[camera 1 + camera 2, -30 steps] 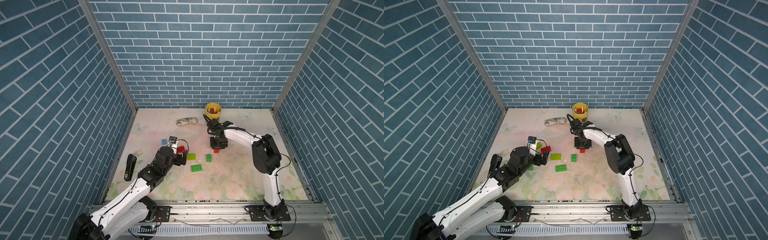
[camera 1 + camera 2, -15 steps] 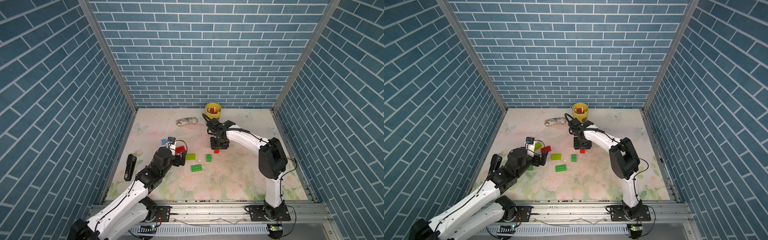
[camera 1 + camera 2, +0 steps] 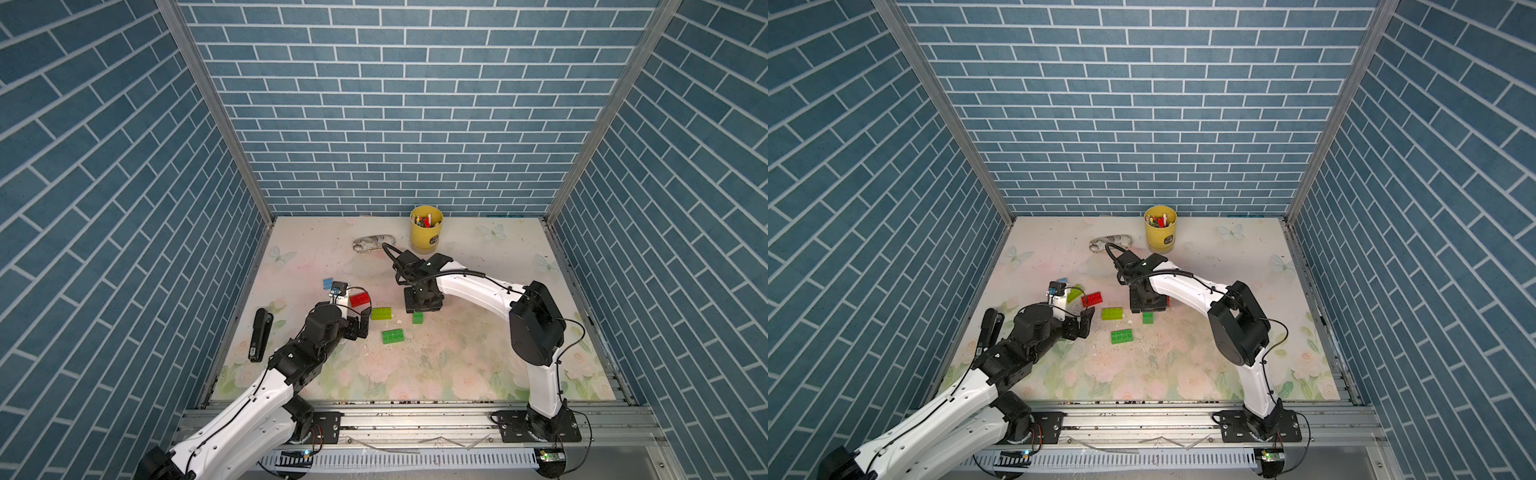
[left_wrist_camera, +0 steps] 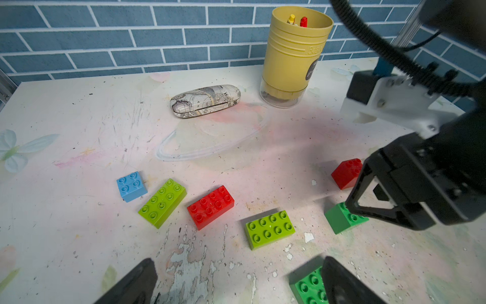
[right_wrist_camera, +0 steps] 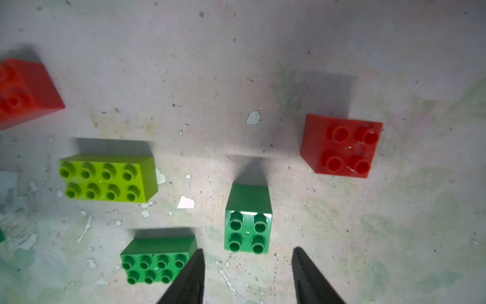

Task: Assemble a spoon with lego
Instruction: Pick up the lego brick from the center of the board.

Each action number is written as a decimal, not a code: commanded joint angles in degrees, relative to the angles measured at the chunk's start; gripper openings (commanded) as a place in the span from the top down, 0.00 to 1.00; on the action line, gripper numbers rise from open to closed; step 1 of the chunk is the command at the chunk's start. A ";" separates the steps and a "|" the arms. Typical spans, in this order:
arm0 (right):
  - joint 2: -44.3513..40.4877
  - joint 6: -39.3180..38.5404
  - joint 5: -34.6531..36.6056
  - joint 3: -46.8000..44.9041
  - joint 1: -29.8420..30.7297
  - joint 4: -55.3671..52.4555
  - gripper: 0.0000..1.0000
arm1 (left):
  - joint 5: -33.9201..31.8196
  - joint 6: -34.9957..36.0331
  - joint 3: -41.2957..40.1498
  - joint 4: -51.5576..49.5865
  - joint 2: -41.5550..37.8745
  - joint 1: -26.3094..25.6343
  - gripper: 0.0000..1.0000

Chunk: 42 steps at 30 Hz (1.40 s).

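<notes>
No spoon exists yet: every brick lies singly on the table (image 3: 457,353), none joined. Farthest left, the light-blue brick (image 4: 131,185) sits just beside a lime oblong brick (image 4: 162,202). Next come the red oblong brick (image 4: 210,206) and a second lime oblong brick (image 4: 269,229), all studs up and apart. The left gripper (image 4: 236,284) hovers well above the table near this row with its jaws spread wide and empty. The green oblong brick (image 4: 309,288) lies right by one finger, so a careless descent could clip it and skid it away. Further right, the green square brick (image 5: 247,229) stands just ahead of the right gripper (image 5: 248,276), whose jaws are parted with nothing between them. The red square brick (image 5: 340,146) rests near it, off to one side. If that arm drops off-centre, one tip would likely land on the studs and shove or tip the green square brick. The two arms work close together here, and reaching for neighbouring bricks at once could bring them into contact. Pressing one brick onto another on this worn, flaking surface may also make the lower one slide unless it is steadied.
</notes>
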 commanded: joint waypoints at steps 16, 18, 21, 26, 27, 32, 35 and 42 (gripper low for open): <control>4.84 2.18 -1.33 1.86 0.31 0.69 0.65 | -0.52 -0.28 -1.00 0.77 -0.17 -0.83 0.01; 4.32 2.09 -1.53 1.96 0.30 0.56 0.69 | -0.24 -0.18 -1.19 1.22 -0.07 -0.92 0.01; 2.39 1.86 -1.42 2.71 0.14 -0.76 0.72 | 1.60 1.28 -1.91 3.13 0.13 -1.00 0.01; -3.69 0.81 -0.52 4.13 -1.29 -4.53 0.73 | 8.22 4.97 -5.60 12.57 0.27 -1.53 0.01; -4.81 0.56 -0.58 4.32 -2.04 -5.20 0.73 | 8.96 5.37 -6.00 13.98 0.53 -1.53 0.01; -8.59 -1.71 -0.11 5.19 -5.81 -7.41 0.73 | 13.36 7.42 -5.68 17.98 3.93 -1.60 0.01; -8.65 -3.37 0.47 5.43 -7.96 -8.12 0.73 | 15.90 8.15 -4.62 18.94 6.66 -1.61 0.01; -5.55 -6.64 -0.35 6.20 -10.66 -7.10 0.74 | 17.83 8.42 -3.68 19.84 9.72 -1.64 0.01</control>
